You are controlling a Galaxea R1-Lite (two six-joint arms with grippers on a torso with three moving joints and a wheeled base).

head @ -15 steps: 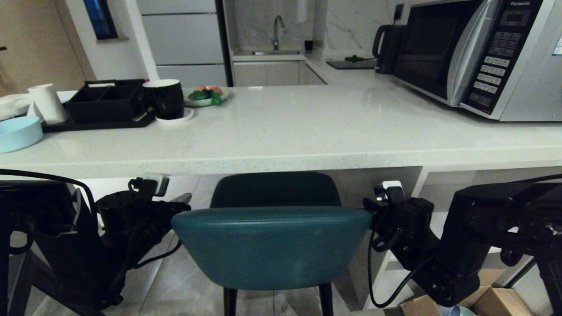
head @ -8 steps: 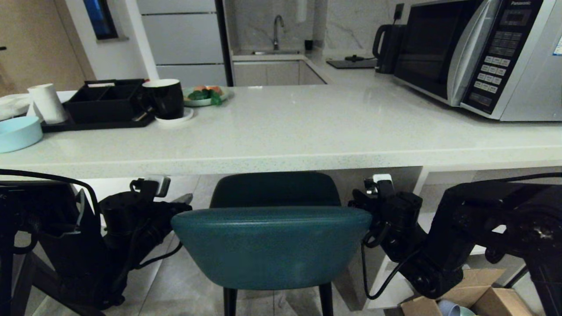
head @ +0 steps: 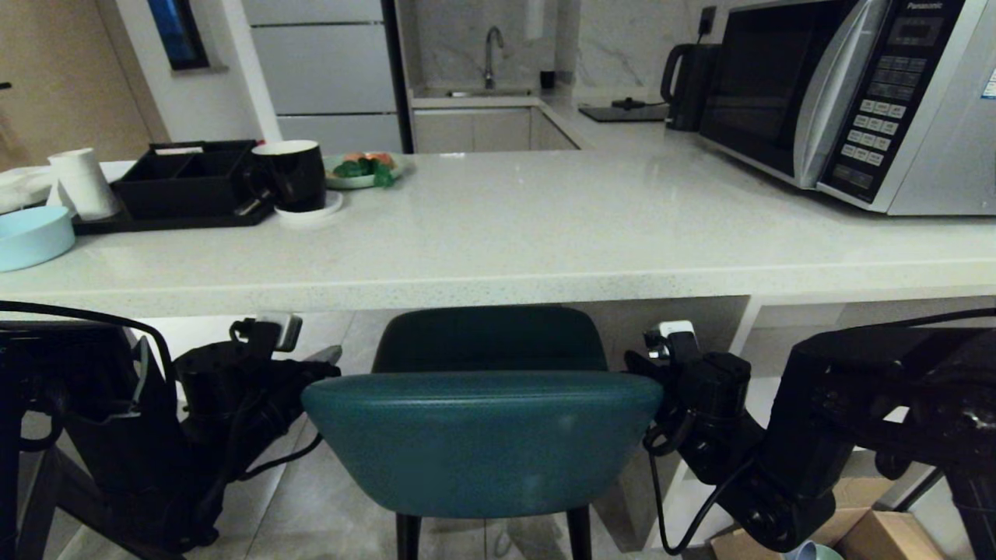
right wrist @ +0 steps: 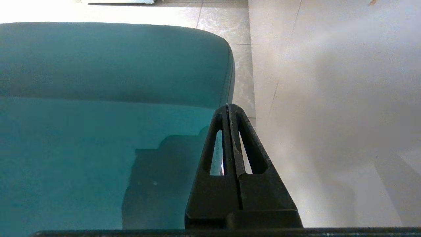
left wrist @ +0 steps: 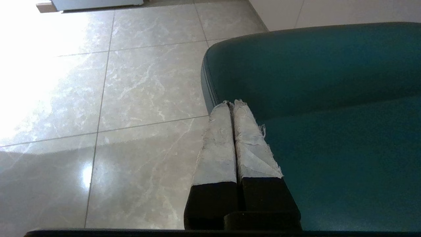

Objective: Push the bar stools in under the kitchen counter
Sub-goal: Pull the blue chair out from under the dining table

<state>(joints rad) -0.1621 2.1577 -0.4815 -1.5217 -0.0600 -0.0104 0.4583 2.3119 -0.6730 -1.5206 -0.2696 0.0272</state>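
Teal bar stool (head: pixel 482 439) sits dead centre between both grippers, its seat front tucked under the kitchen counter (head: pixel 498 233) edge, its backrest nearest the camera. Left gripper (left wrist: pixel 234 105) clenched, holding nothing; the taped fingers (left wrist: pixel 218 144) are pressed together, tips at the stool's left corner where backrest meets seat, floor tiles (left wrist: pixel 125 98) on its outer side. Right gripper (right wrist: pixel 227 107) also clenched and empty, black fingers (right wrist: pixel 250 148) closed to a point at the stool's right corner, white panel (right wrist: pixel 329 82) on its outer side. Contact with the upholstery: can't tell for either. Only one stool is in view. Counter top carries a microwave (head: pixel 848 93), a black mug (head: pixel 292 175) and a black tray (head: pixel 183 183).
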